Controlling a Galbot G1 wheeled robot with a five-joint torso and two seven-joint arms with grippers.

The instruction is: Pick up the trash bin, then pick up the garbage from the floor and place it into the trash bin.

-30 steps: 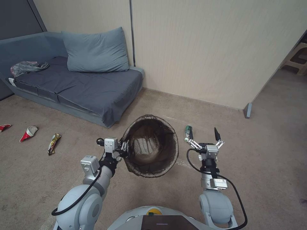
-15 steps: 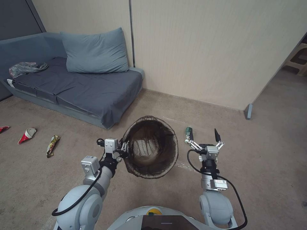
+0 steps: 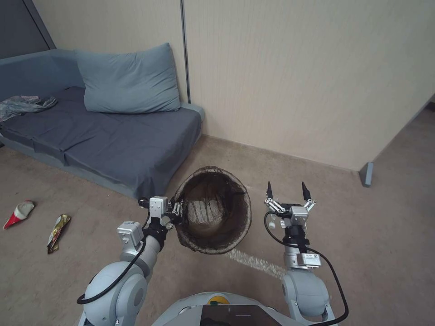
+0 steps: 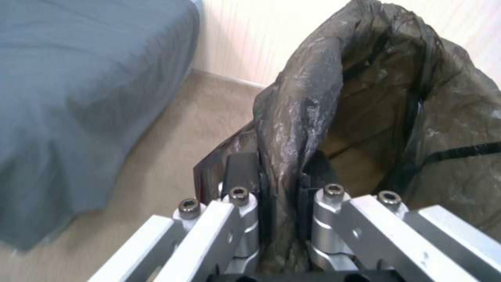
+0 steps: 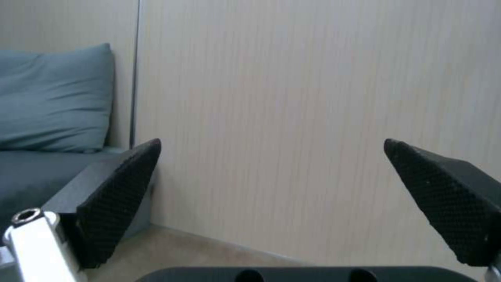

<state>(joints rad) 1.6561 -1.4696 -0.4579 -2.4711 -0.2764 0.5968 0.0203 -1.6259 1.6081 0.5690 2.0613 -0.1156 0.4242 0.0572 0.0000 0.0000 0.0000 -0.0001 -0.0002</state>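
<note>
The whole head view has shifted since a second ago: the sofa [image 3: 104, 131] and the litter on the floor now sit further toward the left edge, and the wall fills more of the middle. That reads as the robot turning or driving, not as the things moving. The small green-capped bottle, which lay beyond the right gripper's fingers a moment ago, now shows only as a small clear piece [image 3: 271, 222] just beside that gripper's left side.

The left gripper [image 3: 176, 212] keeps its fingers pinched on the rim of the trash bin [image 3: 213, 209], with the dark liner bag caught between them. The bin hangs off the floor, tilted, its mouth toward the camera. The right gripper [image 3: 286, 192] is held out beside the bin with its fingers spread wide and nothing in them.

A crushed red-and-white paper cup [image 3: 17, 213] and a gold snack wrapper [image 3: 56, 231] lie on the carpet [image 3: 385, 235], well apart from both grippers.

So the bin is already picked up, and collecting the garbage is not yet under way.
</note>
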